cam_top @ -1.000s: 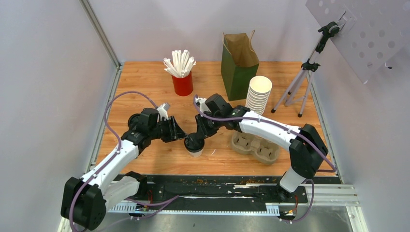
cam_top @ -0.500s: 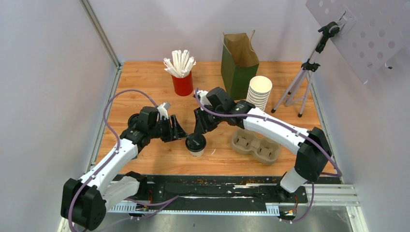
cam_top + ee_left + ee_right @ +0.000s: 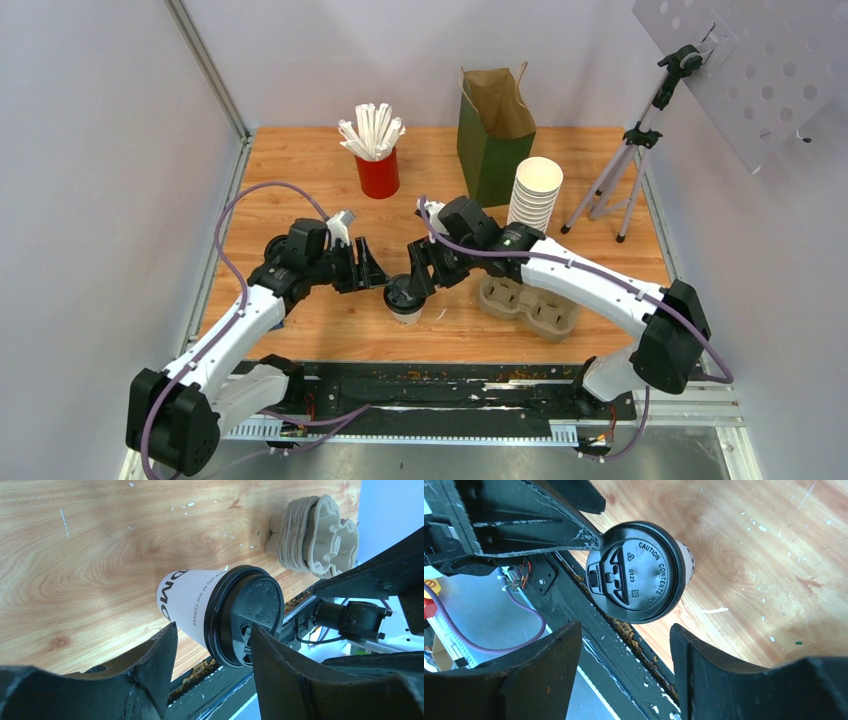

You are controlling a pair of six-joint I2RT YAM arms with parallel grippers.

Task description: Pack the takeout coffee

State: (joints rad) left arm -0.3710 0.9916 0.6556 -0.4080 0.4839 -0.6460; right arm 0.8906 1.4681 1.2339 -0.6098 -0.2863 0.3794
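Observation:
The takeout coffee [image 3: 403,299], a white paper cup with a black sip lid, stands upright on the wooden table between my two grippers. My left gripper [image 3: 371,270] is just left of it and open. In the left wrist view the cup [image 3: 200,605] sits right at the tips of my left gripper [image 3: 212,632], whose far finger overlaps the lid's edge. My right gripper [image 3: 421,279] is close on the cup's right, also open. The right wrist view looks down on the lid [image 3: 639,572], which lies beyond the spread fingers of my right gripper [image 3: 624,632], free of them.
A pulp cup carrier [image 3: 528,303] lies right of the cup, also seen as the carrier [image 3: 315,535] in the left wrist view. Behind stand a green paper bag [image 3: 493,140], a stack of lidless white cups [image 3: 534,195], a red cup of straws [image 3: 377,165] and a tripod [image 3: 620,170].
My right gripper has opened and drawn back to the right off the cup's lid. My left gripper has opened wider and stayed beside the cup, which stands where it was.

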